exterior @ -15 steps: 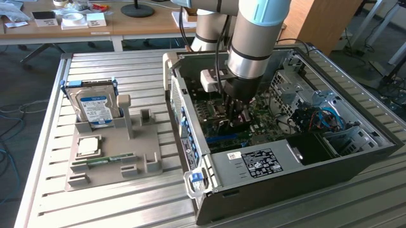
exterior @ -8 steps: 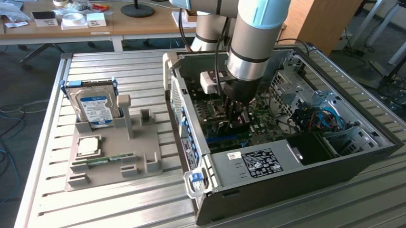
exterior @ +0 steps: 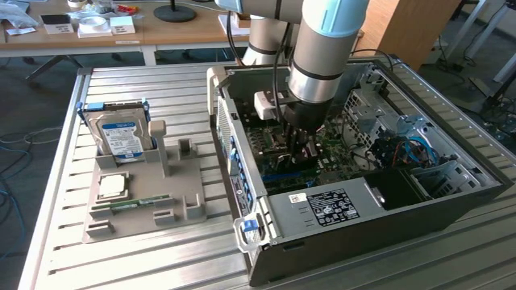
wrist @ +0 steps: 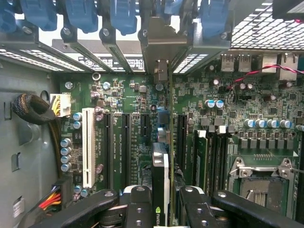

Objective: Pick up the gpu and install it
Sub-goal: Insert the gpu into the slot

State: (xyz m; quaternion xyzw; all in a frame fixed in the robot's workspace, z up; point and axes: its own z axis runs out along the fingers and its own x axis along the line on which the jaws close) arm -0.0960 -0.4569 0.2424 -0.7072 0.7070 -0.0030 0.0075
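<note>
- The gripper [wrist: 161, 202] is inside the computer case [exterior: 363, 211]. Its two black fingers [wrist: 137, 202] are clamped on the gpu [wrist: 160, 166], one finger on each flat face
- The gpu stands on its thin edge directly under the claw, between the claw and the motherboard [wrist: 142, 95] on the floor of the case. From the wrist view it looks like a narrow slat
- Its long axis runs from the fingers toward the rear wall of the case, parallel with the expansion slots. Its metal bracket [wrist: 159, 52] reaches the row of openings with blue clips [wrist: 123, 19] in that wall
- The card lies in line with a slot between two black slots [wrist: 124, 147], further from the case's side wall than the white slot [wrist: 88, 147]. So the relation that matters seems to be only the vertical one, card edge over slot, with no turn needed
- The card hides its own lower edge, so it is not possible to tell whether this edge already sits in the slot
- The processor socket [wrist: 261, 180] is also on the floor of the case, well apart from the card
- Outside the case, on the exterior view's left, a grey tray [exterior: 105, 226] holds a hard drive [exterior: 121, 136] standing upright and a green memory stick [exterior: 133, 204] standing on its long edge
- The case and the tray rest on a ribbed metal table [exterior: 161, 266]. Behind the case there is a wooden desk [exterior: 161, 33] with small boxes, so the room looks like a workshop
</note>
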